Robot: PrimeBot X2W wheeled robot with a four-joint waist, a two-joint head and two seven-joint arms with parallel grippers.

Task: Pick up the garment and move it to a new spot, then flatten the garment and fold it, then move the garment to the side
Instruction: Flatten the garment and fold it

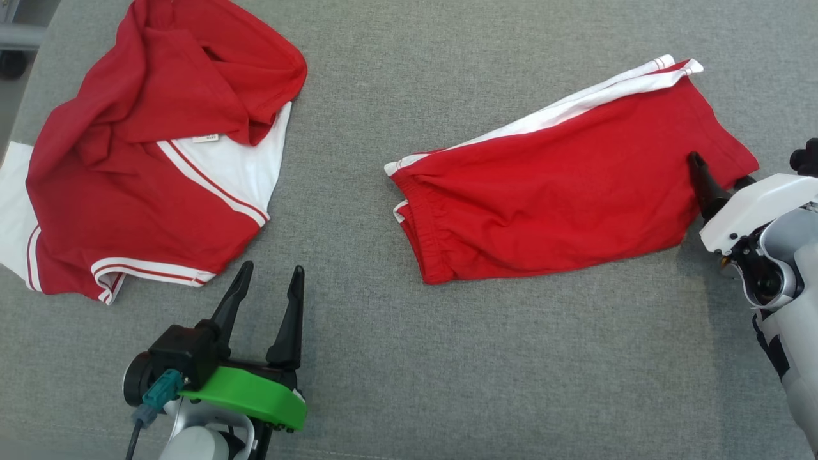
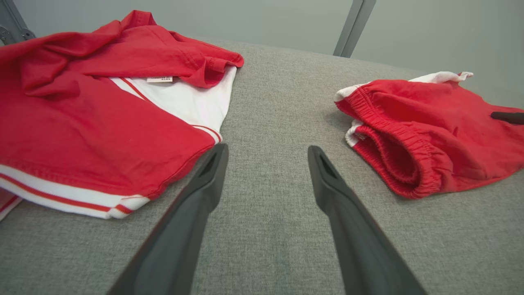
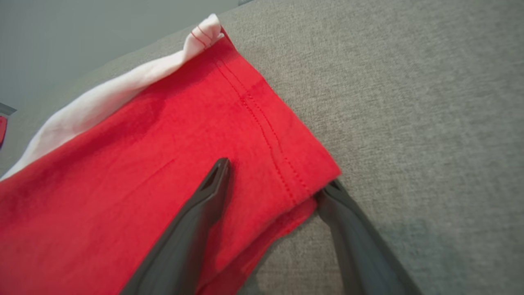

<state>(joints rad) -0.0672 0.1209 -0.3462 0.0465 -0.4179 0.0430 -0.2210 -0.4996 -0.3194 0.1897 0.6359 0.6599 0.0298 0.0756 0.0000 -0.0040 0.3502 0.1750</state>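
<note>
The garment [image 1: 562, 185], a pair of red shorts with a white side stripe, lies folded flat on the right of the grey cloth table [image 1: 409, 370]. My right gripper [image 1: 719, 171] is open at its near right hem corner. In the right wrist view one finger [image 3: 204, 205] lies on top of the red cloth [image 3: 123, 184] and the other [image 3: 348, 221] sits just outside the hem on the table, so the right gripper [image 3: 276, 174] straddles that corner. My left gripper [image 1: 271, 268] hovers open and empty over bare table. In the left wrist view the shorts' elastic waistband [image 2: 409, 155] faces my left gripper [image 2: 267, 149].
A crumpled red and white shirt [image 1: 147, 166] [image 2: 82, 119] covers the table's left part, close to the left gripper's tips. The table's left edge [image 1: 19, 108] runs beside it, with a castor [image 1: 9, 64] below. A metal post [image 2: 352, 28] rises behind the far edge.
</note>
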